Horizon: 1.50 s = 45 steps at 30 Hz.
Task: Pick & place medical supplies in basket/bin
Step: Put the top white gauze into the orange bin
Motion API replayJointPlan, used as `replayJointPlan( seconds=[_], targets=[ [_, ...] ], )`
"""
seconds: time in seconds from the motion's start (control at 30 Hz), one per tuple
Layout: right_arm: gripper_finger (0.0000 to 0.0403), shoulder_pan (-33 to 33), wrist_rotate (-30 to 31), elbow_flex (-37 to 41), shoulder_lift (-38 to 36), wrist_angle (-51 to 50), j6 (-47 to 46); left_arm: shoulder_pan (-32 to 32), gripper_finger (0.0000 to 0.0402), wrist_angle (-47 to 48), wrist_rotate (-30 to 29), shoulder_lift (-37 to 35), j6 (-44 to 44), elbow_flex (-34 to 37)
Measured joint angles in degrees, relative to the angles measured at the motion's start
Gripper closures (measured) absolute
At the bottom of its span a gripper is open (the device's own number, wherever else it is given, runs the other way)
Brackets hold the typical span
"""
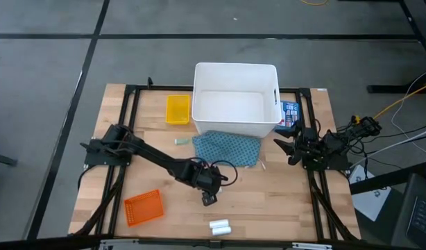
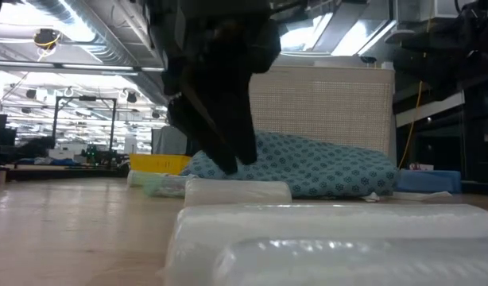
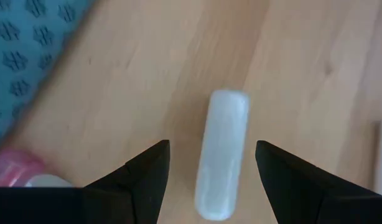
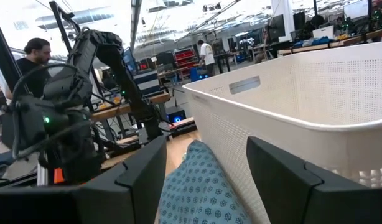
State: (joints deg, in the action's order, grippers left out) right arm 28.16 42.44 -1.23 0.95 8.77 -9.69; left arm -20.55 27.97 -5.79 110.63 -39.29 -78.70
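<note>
My left gripper [image 1: 209, 196] hangs open over the near middle of the table, just near of the teal patterned pouch [image 1: 227, 147]. In the left wrist view its fingers [image 3: 213, 146] stand on either side of a white roll [image 3: 223, 163] lying flat on the wood, without touching it. A pink-red piece [image 3: 13, 169] lies beside the pouch's edge [image 3: 29, 43]. Two more white rolls [image 1: 220, 226] lie by the near edge. A pale green piece [image 1: 182, 142] lies left of the pouch. My right gripper [image 1: 286, 148] waits open at the right, facing the pouch [image 4: 200, 186] and the white bin [image 1: 234, 97].
The yellow tray [image 1: 177, 109] sits left of the bin, and the orange tray [image 1: 143, 207] lies at the near left. A blue printed box [image 1: 290, 113] stands to the right of the bin. In the low view the near rolls [image 2: 323, 238] fill the foreground.
</note>
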Motion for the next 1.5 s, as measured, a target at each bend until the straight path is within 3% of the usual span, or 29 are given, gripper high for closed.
replayJointPlan(
  seconds=[0.53, 0.8, 0.97, 1.07, 1.3, 1.5],
  targets=[
    [0.0179, 0.0, 0.04, 0.0, 0.0, -2.13, -3.82, -1.3, 0.0178, 0.37, 2.37, 4.18, -5.37, -0.22],
    [0.0179, 0.0, 0.2, 0.0, -0.01, -2.03, -3.81, -1.47, 0.0267, 0.84, 4.93, 4.22, -10.17, -0.13],
    [0.0179, 0.0, 0.2, 0.0, -0.02, -2.03, -3.81, -1.49, 0.0339, 0.9, 10.96, 4.04, -12.83, -0.05],
    [0.0179, 0.0, 0.2, 0.0, 0.0, -2.03, -3.81, -1.9, 0.0361, -0.42, 14.68, 3.51, -13.67, 0.05],
    [0.0179, 0.0, 0.2, 0.0, 0.0, -2.77, -3.39, -1.89, 0.0347, -4.99, 15.12, -2.29, -13.81, 0.05],
    [0.0179, 0.0, 0.2, 0.0, -0.02, -3.24, -3.37, -2.24, 0.0344, -2.46, 14.59, -9.31, -15.3, 0.04]
  ],
)
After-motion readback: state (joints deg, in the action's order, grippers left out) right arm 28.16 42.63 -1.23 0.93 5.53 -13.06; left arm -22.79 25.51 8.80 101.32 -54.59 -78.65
